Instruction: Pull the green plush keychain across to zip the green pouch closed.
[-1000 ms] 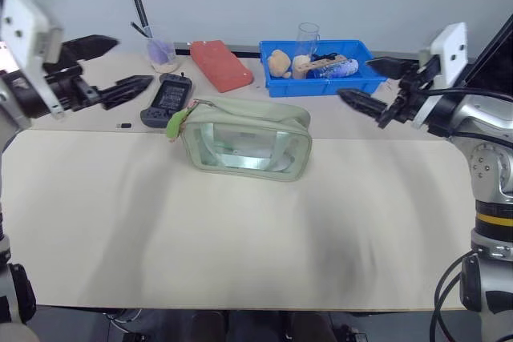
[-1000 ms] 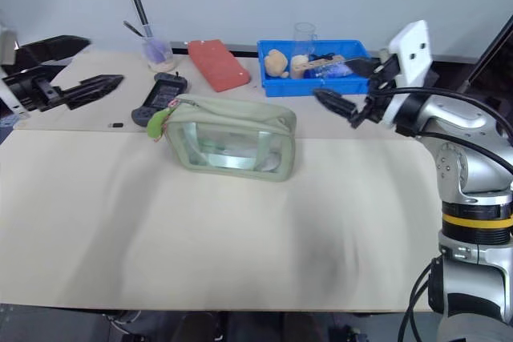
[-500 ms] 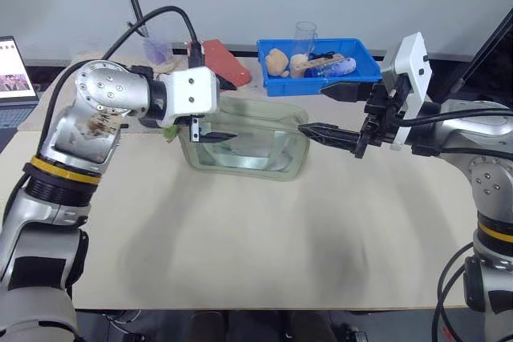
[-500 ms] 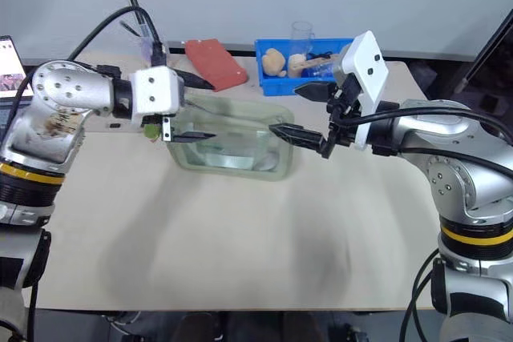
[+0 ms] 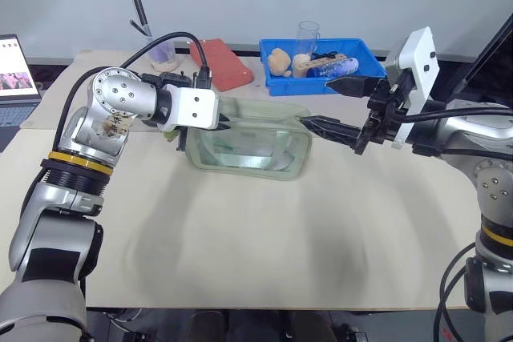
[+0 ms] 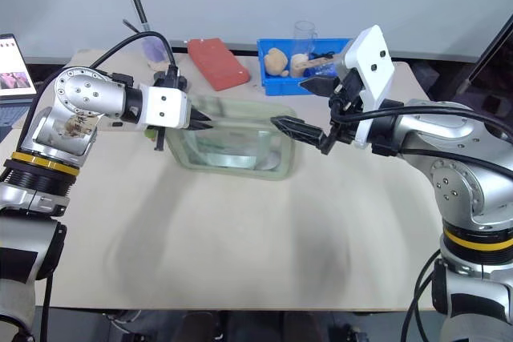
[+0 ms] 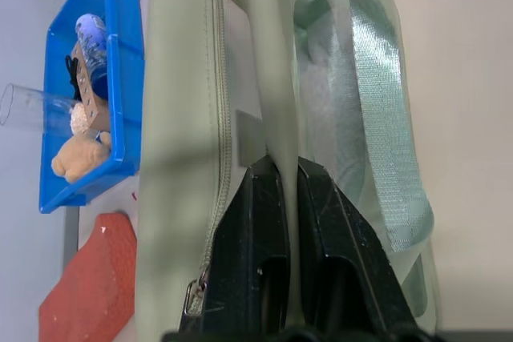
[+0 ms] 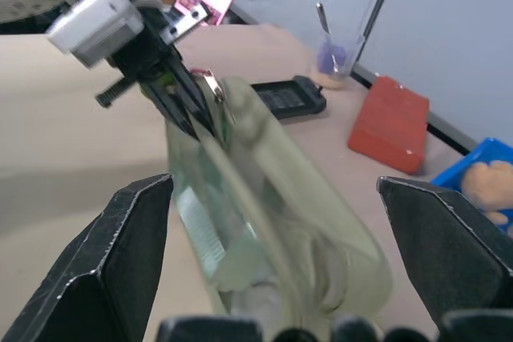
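**Green pouch pinched at its left end**

Sage-green fabric, the green pouch [image 5: 247, 138] lies on the beige table [image 5: 240, 238] before the blue bin [image 5: 317, 62]; the left gripper [image 7: 282, 183] has its fingers pressed together on a fold of the pouch's top panel beside the zipper; the right gripper [image 5: 337, 106], spread wide and holding nothing, hovers at the pouch's opposite end; a sliver of the green plush keychain [image 5: 170, 132] peeks beneath the left wrist.

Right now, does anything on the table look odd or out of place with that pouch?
No. The left pincer is shut on the green pouch at the top edge of its fabric, beside the zipper, not on the green plush keychain. The right pincer stands open at the pouch's other end.
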